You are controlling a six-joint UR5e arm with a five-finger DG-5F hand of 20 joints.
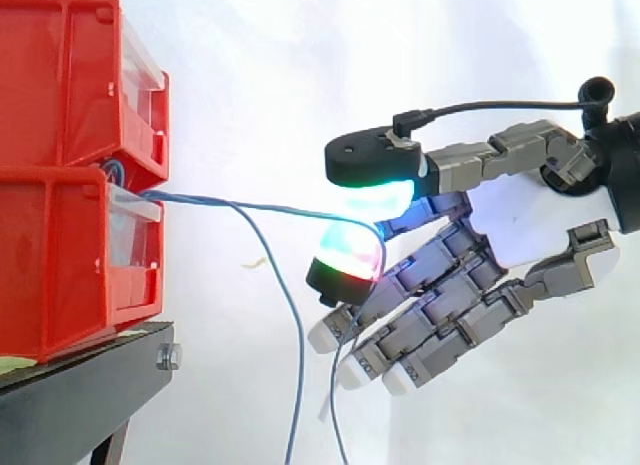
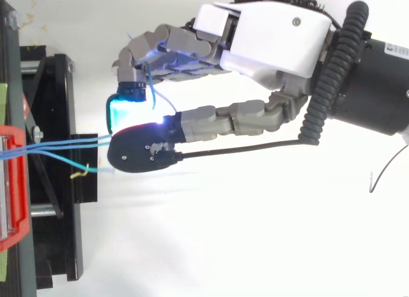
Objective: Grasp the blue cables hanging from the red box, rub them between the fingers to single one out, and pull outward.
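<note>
Thin blue cables [image 1: 250, 207] run out of the front of the stacked red boxes [image 1: 70, 165] at the left. One is stretched almost level to my hand [image 1: 470, 275], pinched between the glowing thumb pad above and a finger pad [image 1: 345, 255] below. Another cable [image 1: 295, 345] sags and hangs straight down past the frame's lower edge. In the top view the cables [image 2: 64, 149] leave the red box [image 2: 16, 182] and reach the hand [image 2: 255, 35], whose fingertips [image 2: 131, 112] close on them. The other fingers are curled below, holding nothing.
The red boxes rest on a black stand [image 1: 80, 395] with a bolt at its corner. The stand's black frame [image 2: 61, 182] lies under the cables in the top view. A white curtain is behind everything. A small yellow tie [image 2: 80, 174] sits on one cable.
</note>
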